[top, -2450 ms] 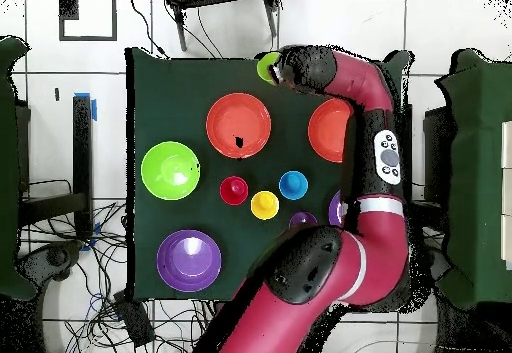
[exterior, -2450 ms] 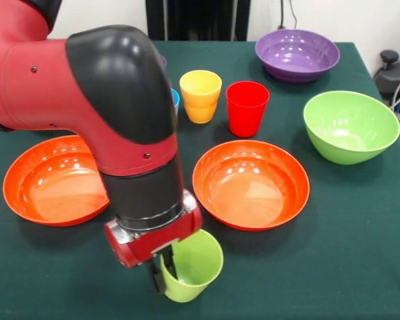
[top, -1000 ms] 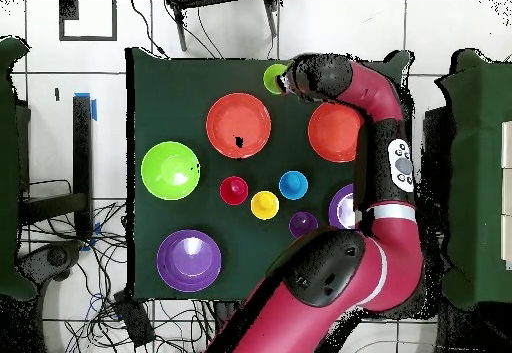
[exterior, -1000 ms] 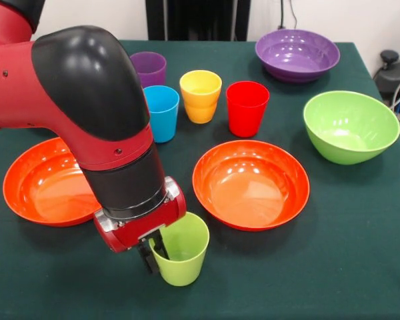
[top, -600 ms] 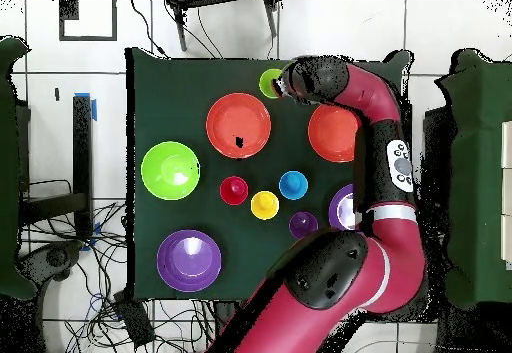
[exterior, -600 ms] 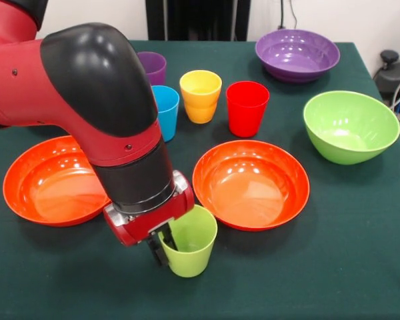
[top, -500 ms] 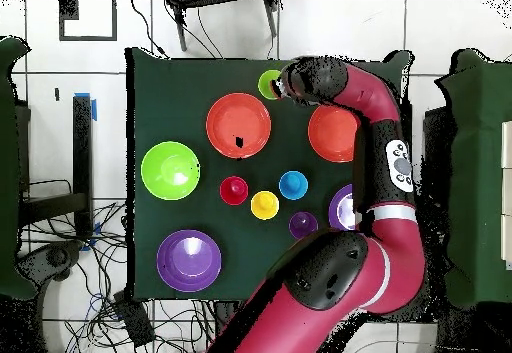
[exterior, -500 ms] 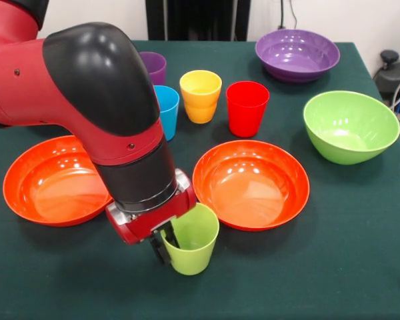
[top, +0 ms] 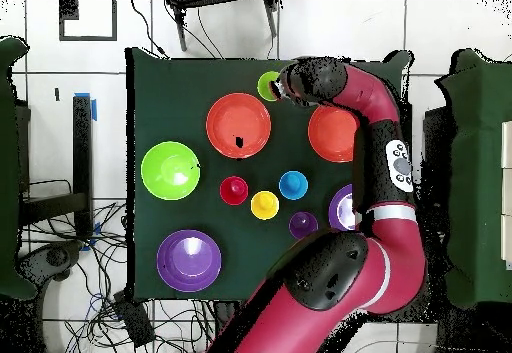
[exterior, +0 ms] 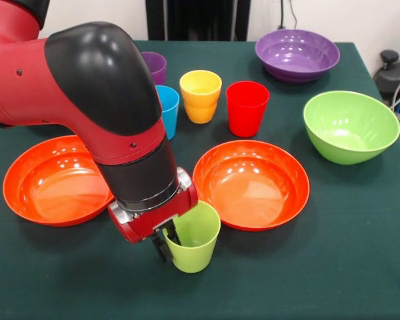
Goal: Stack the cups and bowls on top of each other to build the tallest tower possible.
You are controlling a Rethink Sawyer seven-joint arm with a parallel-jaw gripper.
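Observation:
My gripper (exterior: 167, 240) is shut on the rim of the light green cup (exterior: 195, 239), one finger inside and one outside. The cup hangs slightly tilted, low over the cloth beside the middle orange bowl (exterior: 251, 183). It also shows in the overhead view (top: 268, 85). The other orange bowl (exterior: 33, 180) is partly hidden behind my arm. The purple (exterior: 155, 65), blue (exterior: 167, 107), yellow (exterior: 201, 95) and red (exterior: 247, 107) cups stand upright in a row. The light green bowl (exterior: 350, 125) and a purple bowl (exterior: 297, 53) stand apart. No piece rests on another.
A second purple bowl (top: 338, 209) is half under my arm in the overhead view. The green tablecloth (exterior: 347, 267) ends close in front of the held cup. My arm covers the table's left middle in the front view.
My gripper has carried the light green cup a little away from the table's front edge, closer to the middle orange bowl. Nothing else has moved.

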